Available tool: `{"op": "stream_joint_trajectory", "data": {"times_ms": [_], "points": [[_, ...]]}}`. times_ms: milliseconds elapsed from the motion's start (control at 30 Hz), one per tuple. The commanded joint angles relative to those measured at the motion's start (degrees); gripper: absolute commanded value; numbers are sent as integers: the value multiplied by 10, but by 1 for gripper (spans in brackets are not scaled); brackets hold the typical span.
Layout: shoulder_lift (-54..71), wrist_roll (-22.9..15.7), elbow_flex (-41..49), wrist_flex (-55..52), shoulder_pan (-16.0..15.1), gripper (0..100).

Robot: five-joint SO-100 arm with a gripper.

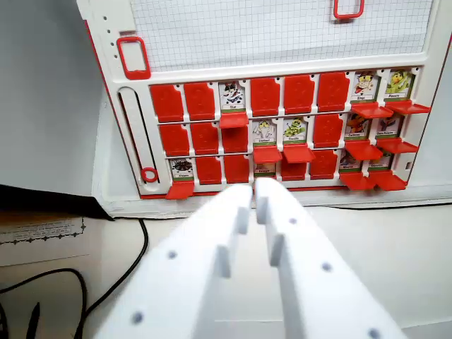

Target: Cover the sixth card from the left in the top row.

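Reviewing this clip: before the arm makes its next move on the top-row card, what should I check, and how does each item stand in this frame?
1. Sixth top-row slot state: plain red with no picture, so it looks already covered. Ok.
2. Gripper free: jaws about shut, nothing held. Ok.
3. Alignment: the tips sit low, in front of the bottom row, to the wrist view's left of the target. Not ok.
4. Seventh card next to the target: picture showing, flap sticking out. Clearance cannot tell.
5. Black cable: on the table at lower left, away from the board. Ok.
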Motion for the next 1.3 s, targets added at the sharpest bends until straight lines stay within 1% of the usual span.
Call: {"op": "stream_joint_trajectory", "data": {"times_ms": [0,100,133,267,400,467,767,933,1100,1267], "points": [[103,-7,-6,32,-1,0],[156,-30,46,31,12,0],[171,-37,62,30,12,0],[203,-61,93,36,40,0],[218,-66,115,32,63,0],[221,-67,119,32,69,0],[232,-71,136,23,67,0],[241,-74,170,18,62,0],[248,-85,210,-24,60,0],[244,-85,233,-45,61,0]]}}
